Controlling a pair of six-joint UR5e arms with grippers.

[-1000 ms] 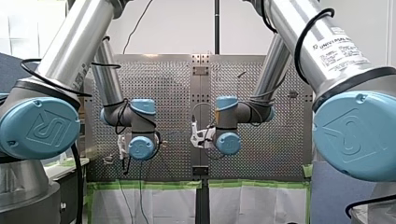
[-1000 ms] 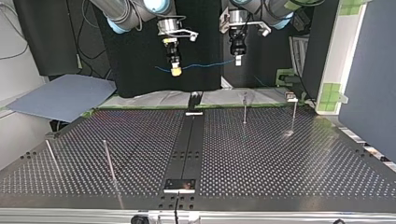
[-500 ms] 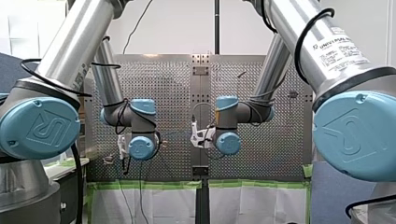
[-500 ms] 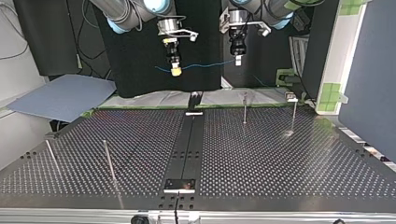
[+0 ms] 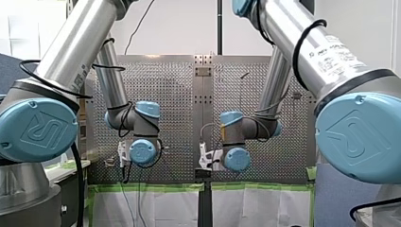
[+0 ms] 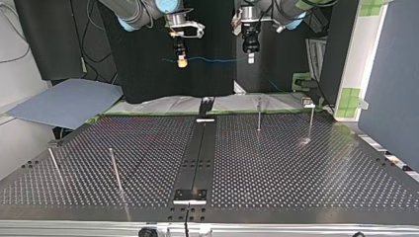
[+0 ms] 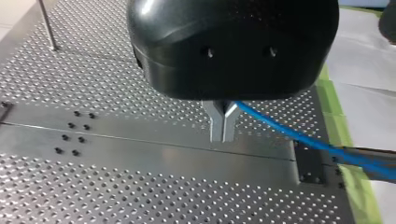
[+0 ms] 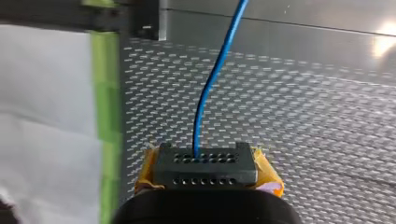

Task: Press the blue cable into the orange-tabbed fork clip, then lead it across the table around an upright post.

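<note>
Here, in the top view, upright posts [image 6: 114, 168] stand on the table [image 6: 296, 187], near left and far right. Beyond the far edge, high up, my right gripper [image 6: 182, 62] and my left gripper [image 6: 250, 59] each pinch the blue cable [image 6: 212, 59], strung between them, probably to keep it taut and clear of posts. I cannot make out the orange-tabbed clip.

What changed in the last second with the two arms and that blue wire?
My right gripper and my left gripper both moved up in the top view, carrying the blue cable stretched between them; the right one moved more. Both stayed shut on it. The upright posts and the table did not change.
</note>
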